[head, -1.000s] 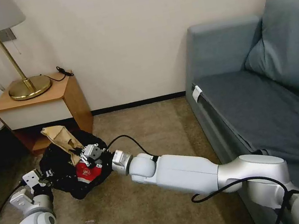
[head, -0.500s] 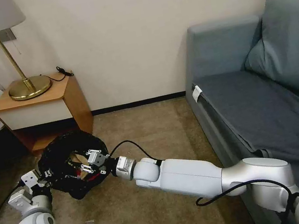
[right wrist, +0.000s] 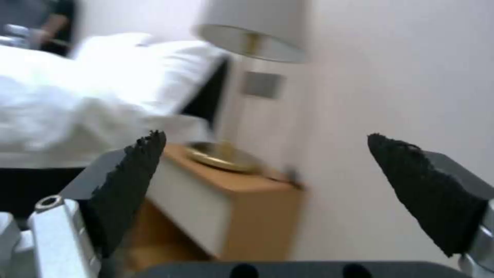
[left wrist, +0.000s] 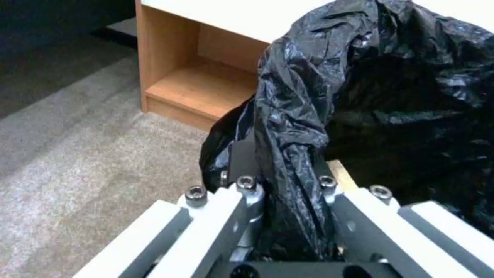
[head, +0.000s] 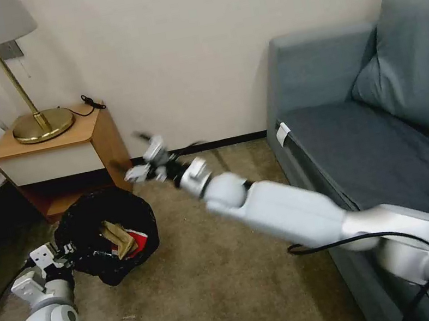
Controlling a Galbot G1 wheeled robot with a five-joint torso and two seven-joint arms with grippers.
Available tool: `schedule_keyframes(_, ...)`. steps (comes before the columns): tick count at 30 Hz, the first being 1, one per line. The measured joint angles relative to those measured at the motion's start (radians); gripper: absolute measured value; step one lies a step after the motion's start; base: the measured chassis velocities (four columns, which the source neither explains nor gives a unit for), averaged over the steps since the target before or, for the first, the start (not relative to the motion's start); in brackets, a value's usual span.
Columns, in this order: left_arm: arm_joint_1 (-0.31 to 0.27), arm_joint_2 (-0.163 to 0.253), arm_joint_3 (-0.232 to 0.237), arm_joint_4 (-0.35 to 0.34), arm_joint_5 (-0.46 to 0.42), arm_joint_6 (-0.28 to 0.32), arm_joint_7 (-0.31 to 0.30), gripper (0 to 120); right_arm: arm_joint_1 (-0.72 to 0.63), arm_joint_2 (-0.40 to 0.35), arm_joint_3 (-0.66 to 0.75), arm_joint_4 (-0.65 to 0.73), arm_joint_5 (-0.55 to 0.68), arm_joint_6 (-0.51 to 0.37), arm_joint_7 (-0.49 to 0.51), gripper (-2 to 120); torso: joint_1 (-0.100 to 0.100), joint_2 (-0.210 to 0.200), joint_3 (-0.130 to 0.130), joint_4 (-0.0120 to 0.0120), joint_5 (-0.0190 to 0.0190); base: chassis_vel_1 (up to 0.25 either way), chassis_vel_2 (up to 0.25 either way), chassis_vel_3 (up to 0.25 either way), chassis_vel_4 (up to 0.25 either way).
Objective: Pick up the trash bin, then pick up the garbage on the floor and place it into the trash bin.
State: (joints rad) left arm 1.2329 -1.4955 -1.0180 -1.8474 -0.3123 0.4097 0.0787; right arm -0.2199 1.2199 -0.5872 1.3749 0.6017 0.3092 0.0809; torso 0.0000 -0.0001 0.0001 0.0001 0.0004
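From the head view I can't make out the bin's (head: pixel 107 236) white body at all; the crinkled black bag drapes over everything, and my left hand (head: pixel 54 255) is half lost against its rim. The left wrist view settles it: the left hand (left wrist: pixel 285 185) is pinched shut on a bunched fold of the bag at the bin's (left wrist: pixel 381 88) edge, glossy plastic squeezed between the two metal fingers. Just beyond that hand, inside the bin, I see the crumpled tan paper bag (head: pixel 118 238) and a patch of the red cup (head: pixel 139 239) beside it; any other garbage in there is hidden in the dark liner. My right hand (head: pixel 144 161) is smeared in the head view, raised above and past the bin, near the corner of the nightstand (head: pixel 52 150). Its wrist view shows the right hand (right wrist: pixel 268 173) spread wide with nothing between the black, rough-edged pads (right wrist: pixel 131 181), and beyond them the brass lamp (right wrist: pixel 224 154) on the wooden nightstand (right wrist: pixel 237 216), all soft and blurred.
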Motion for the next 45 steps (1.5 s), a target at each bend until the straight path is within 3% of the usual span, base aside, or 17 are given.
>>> schedule_keyframes(2, 0.005, 0.004, -0.010, -0.002, -0.009, 0.002, 0.000, 4, -0.074, -0.102, 0.118, 0.039, -0.023, -0.010, 0.022, 100, 0.000, 0.000, 0.000, -0.0007, -0.0002, 0.000, 0.000, 0.000, 0.000)
schedule_keyframes(4, 0.012, 0.007, -0.018, -0.008, -0.015, 0.002, 0.000, 4, -0.137, -0.133, 0.190, 0.065, -0.044, -0.060, 0.075, 100, 0.000, 0.000, 0.000, -0.0011, 0.0000, 0.000, 0.000, 0.000, 0.000)
schedule_keyframes(5, 0.012, 0.007, -0.018, -0.008, -0.015, 0.002, 0.000, 4, -0.137, -0.133, 0.190, 0.065, -0.044, -0.060, 0.075, 100, 0.000, 0.000, 0.000, -0.0011, 0.0000, 0.000, 0.000, 0.000, 0.000)
schedule_keyframes(8, 0.025, 0.017, -0.031, -0.017, -0.031, 0.002, 0.000, 4, -0.298, -0.146, 0.370, 0.170, -0.025, -0.283, 0.307, 100, 0.000, 0.000, 0.000, -0.0001, 0.0000, 0.000, 0.000, 0.000, 0.000)
schedule_keyframes(9, 0.025, 0.017, -0.031, -0.017, -0.031, 0.002, 0.000, 4, -0.298, -0.146, 0.370, 0.170, -0.025, -0.283, 0.307, 100, 0.000, 0.000, 0.000, -0.0001, 0.0000, 0.000, 0.000, 0.000, 0.000)
schedule_keyframes(11, 0.023, 0.023, -0.028, -0.017, -0.031, 0.002, -0.001, 4, -0.387, -0.132, 0.488, 0.236, -0.022, -0.382, 0.372, 100, 0.000, 0.000, 0.000, 0.0002, 0.0001, 0.000, 0.000, 0.000, 0.000)
schedule_keyframes(12, 0.023, 0.023, -0.028, -0.017, -0.031, 0.002, -0.001, 4, -0.387, -0.132, 0.488, 0.236, -0.022, -0.382, 0.372, 100, 0.000, 0.000, 0.000, 0.0002, 0.0001, 0.000, 0.000, 0.000, 0.000)
schedule_keyframes(14, 0.021, 0.027, -0.022, -0.017, -0.031, 0.003, 0.000, 4, -0.501, -0.118, 0.621, 0.308, -0.051, -0.441, 0.339, 100, 0.000, 0.000, 0.000, -0.0002, -0.0003, 0.000, 0.000, 0.000, 0.000)
schedule_keyframes(22, 0.024, 0.035, -0.018, -0.004, -0.027, 0.002, 0.003, 4, -0.702, -0.067, 0.788, 0.391, -0.182, -0.421, 0.198, 100, 0.000, 0.000, 0.000, -0.0002, -0.0005, 0.000, 0.000, 0.000, 0.000)
schedule_keyframes(35, 0.016, 0.011, -0.013, -0.003, -0.026, 0.001, 0.000, 4, -0.801, 0.005, 0.801, 0.387, -0.262, -0.357, 0.170, 100, 0.000, 0.000, 0.000, 0.0000, -0.0004, 0.000, 0.000, 0.000, 0.000)
schedule_keyframes(42, -0.005, 0.015, -0.012, 0.046, -0.150, 0.035, -0.116, 4, -0.813, 0.003, 0.802, 0.373, -0.287, -0.308, 0.156, 100, 0.000, 0.000, 0.000, 0.0001, -0.0004, 0.000, 0.000, 0.000, 0.000)
schedule_keyframes(44, -0.043, 0.025, -0.015, 0.117, -0.260, 0.045, -0.197, 4, -0.820, -0.003, 0.810, 0.373, -0.295, -0.289, 0.146, 100, 0.000, 0.000, 0.000, 0.0001, -0.0006, 0.000, 0.000, 0.000, 0.000)
schedule_keyframes(45, -0.043, 0.025, -0.015, 0.117, -0.260, 0.045, -0.197, 4, -0.820, -0.003, 0.810, 0.373, -0.295, -0.289, 0.146, 100, 0.000, 0.000, 0.000, 0.0001, -0.0006, 0.000, 0.000, 0.000, 0.000)
